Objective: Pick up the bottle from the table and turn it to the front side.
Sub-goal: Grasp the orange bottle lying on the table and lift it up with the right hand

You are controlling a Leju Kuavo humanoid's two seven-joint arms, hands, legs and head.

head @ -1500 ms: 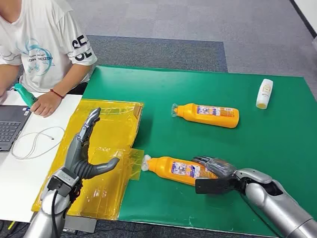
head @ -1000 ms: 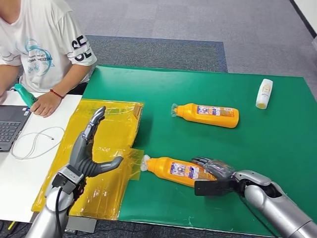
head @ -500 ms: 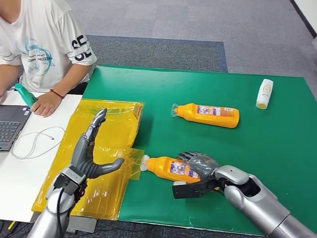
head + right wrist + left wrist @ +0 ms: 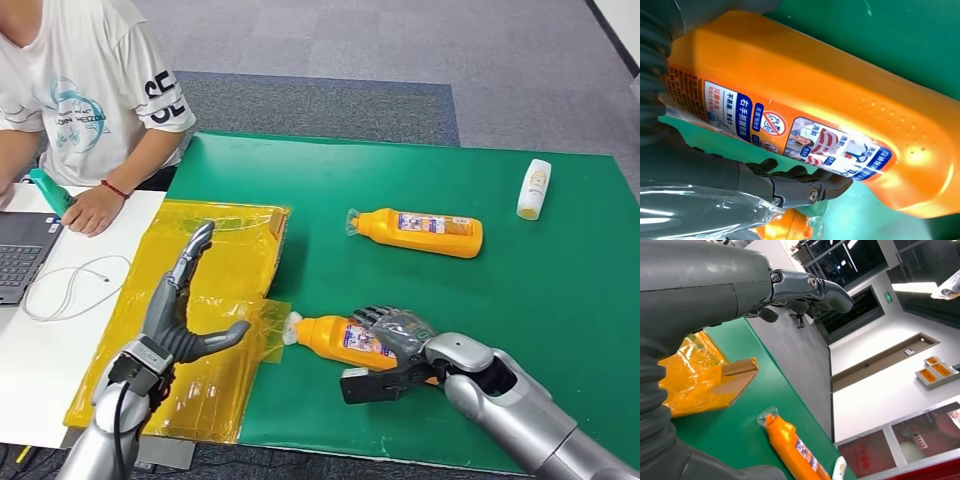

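Two orange bottles lie on their sides on the green table (image 4: 317, 190). The near bottle (image 4: 332, 338) points its clear cap left, toward the yellow bag. My right hand (image 4: 392, 345) lies over its body, fingers draped across the top and thumb stretched straight along the near side. The bottle rests on the table. Close up, its blue and white label (image 4: 821, 142) faces the hand (image 4: 685, 165). The far bottle (image 4: 419, 232) lies untouched; its cap end (image 4: 791, 447) is also in the left wrist view. My left hand (image 4: 177, 310) hovers open above the yellow bag, fingers spread (image 4: 715, 285).
A crinkled yellow plastic bag (image 4: 226, 270) covers the table's left part. A small white bottle (image 4: 533, 188) lies at the far right. A person in a white shirt (image 4: 83, 90) sits at the far left by a laptop (image 4: 19, 255) and a white cable.
My right hand has slid left along the near bottle, from its base onto the label, with fingers draped over it. My left hand stays open.
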